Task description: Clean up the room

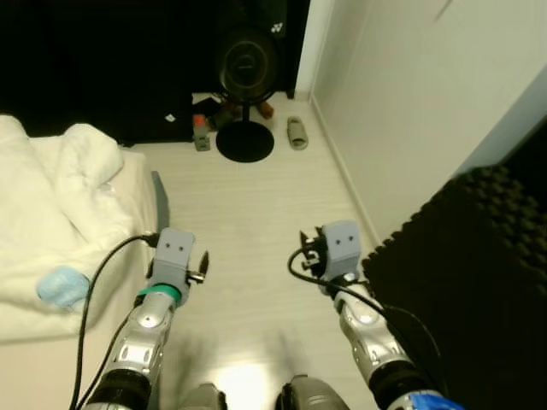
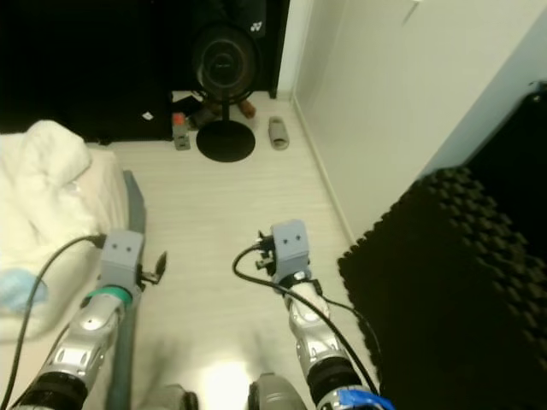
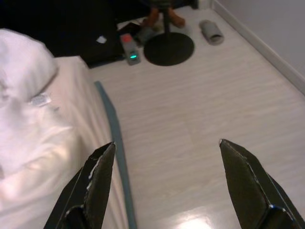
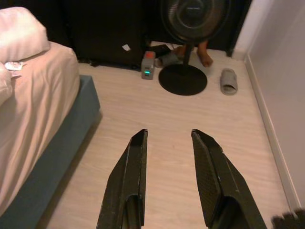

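Both the left gripper [image 3: 162, 152] and the right gripper [image 4: 169, 143] were released and empty. The slipper [image 1: 297, 133] beside the fan [image 1: 245, 141] warranted a square, low approach.

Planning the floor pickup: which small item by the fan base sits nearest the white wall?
The grey slipper, on the fan base's wall side; the green-lit grey box sits bedside.

Black standing fan [image 1: 246, 68], white wall [image 1: 410, 94], dark foam panel [image 1: 470, 282].

A bedroom: bed [image 1: 51, 256] with white bedding, standing fan [image 1: 246, 64], slipper [image 1: 297, 133].
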